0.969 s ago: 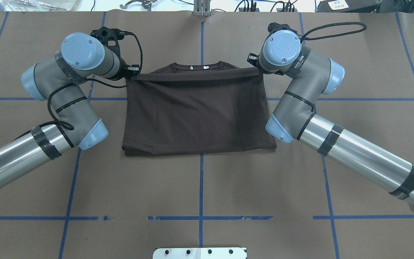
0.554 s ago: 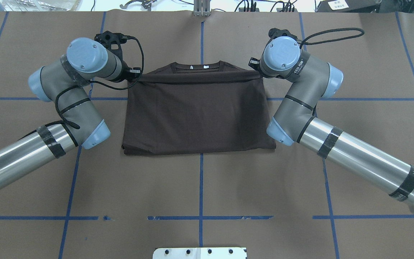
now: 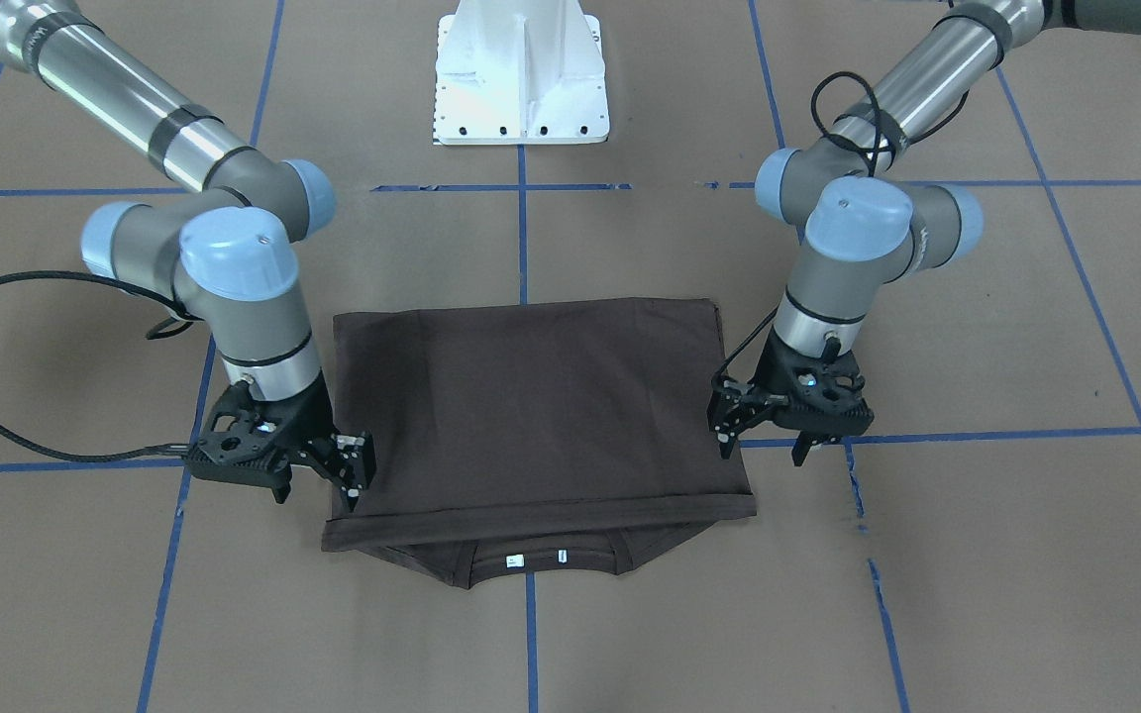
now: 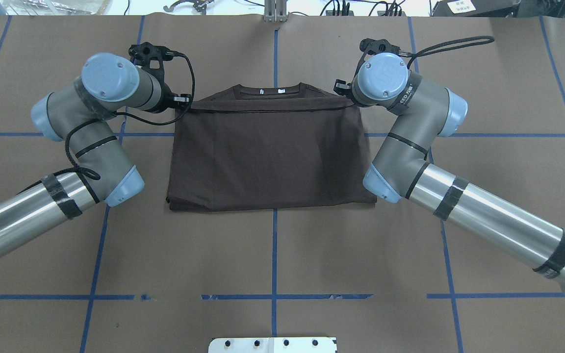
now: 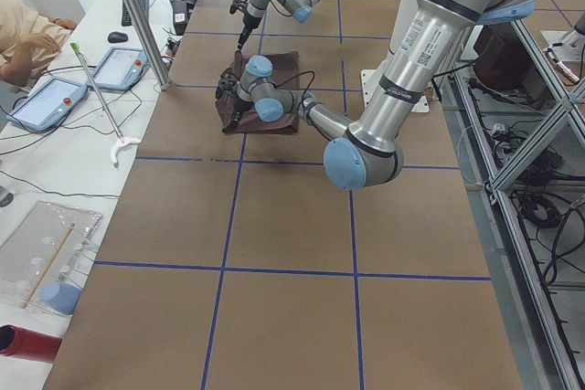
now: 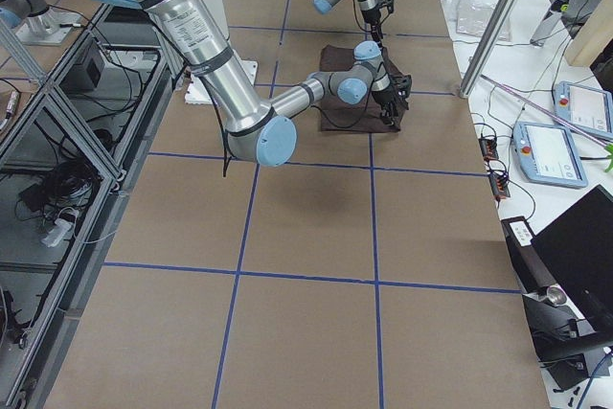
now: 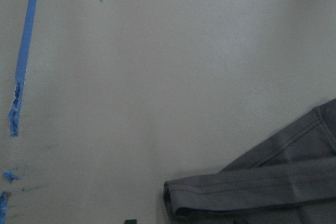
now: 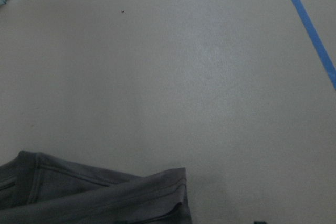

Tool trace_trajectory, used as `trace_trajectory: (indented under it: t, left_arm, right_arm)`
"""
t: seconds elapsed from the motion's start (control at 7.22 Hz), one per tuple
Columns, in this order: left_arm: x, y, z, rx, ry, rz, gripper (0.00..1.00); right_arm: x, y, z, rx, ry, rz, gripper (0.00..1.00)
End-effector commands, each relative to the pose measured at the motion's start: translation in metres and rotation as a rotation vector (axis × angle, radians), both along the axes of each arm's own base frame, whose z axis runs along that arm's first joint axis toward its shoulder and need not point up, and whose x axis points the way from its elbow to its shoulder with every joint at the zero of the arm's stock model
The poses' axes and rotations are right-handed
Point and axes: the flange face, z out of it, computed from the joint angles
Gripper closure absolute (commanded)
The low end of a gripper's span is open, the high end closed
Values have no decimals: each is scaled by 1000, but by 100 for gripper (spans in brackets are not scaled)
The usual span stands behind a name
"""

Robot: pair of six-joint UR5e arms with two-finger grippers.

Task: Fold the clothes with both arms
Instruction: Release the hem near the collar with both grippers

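Observation:
The dark brown T-shirt (image 3: 531, 406) lies folded flat in a rectangle on the table, its lower half laid over the chest. It also shows in the overhead view (image 4: 270, 157). The ribbed collar with small white tags (image 3: 536, 560) sticks out at the far edge. My left gripper (image 3: 761, 446) hangs open just above the table at one far corner of the fold. My right gripper (image 3: 320, 482) is open at the other far corner, one finger over the shirt's edge. Both wrist views show a folded corner lying loose: left (image 7: 252, 190), right (image 8: 105, 195).
The table is covered in brown paper (image 4: 272, 255) with a grid of blue tape lines (image 4: 273, 245). The white pedestal base (image 3: 521, 79) stands at the robot's side. An operator (image 5: 27, 34) and tablets (image 5: 50, 102) are beyond the far edge.
The raised fold edge between the two grippers has dropped flat onto the shirt. Both wrists have shifted slightly toward the robot.

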Motion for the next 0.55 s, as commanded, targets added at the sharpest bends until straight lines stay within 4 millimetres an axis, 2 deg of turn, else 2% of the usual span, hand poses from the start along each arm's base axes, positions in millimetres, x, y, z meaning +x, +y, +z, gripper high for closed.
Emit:
trace_trajectory:
  t: [0.0,0.14,0.28,0.42]
  left_arm:
    - [-1,87,11,-37,61,53,0]
    - [5,107,10,-68,84,64,0]
    - [17,127,15,-114,99,69,4]
    - [28,148,16,-166,120,67,19]
  right_arm:
    - [19,14,-4,21,-23,-30,0]
    - [19,14,-4,22,-22,-29,0]
    - [19,14,-4,23,-22,-28,0]
    - [19,14,-4,23,-22,-28,0]
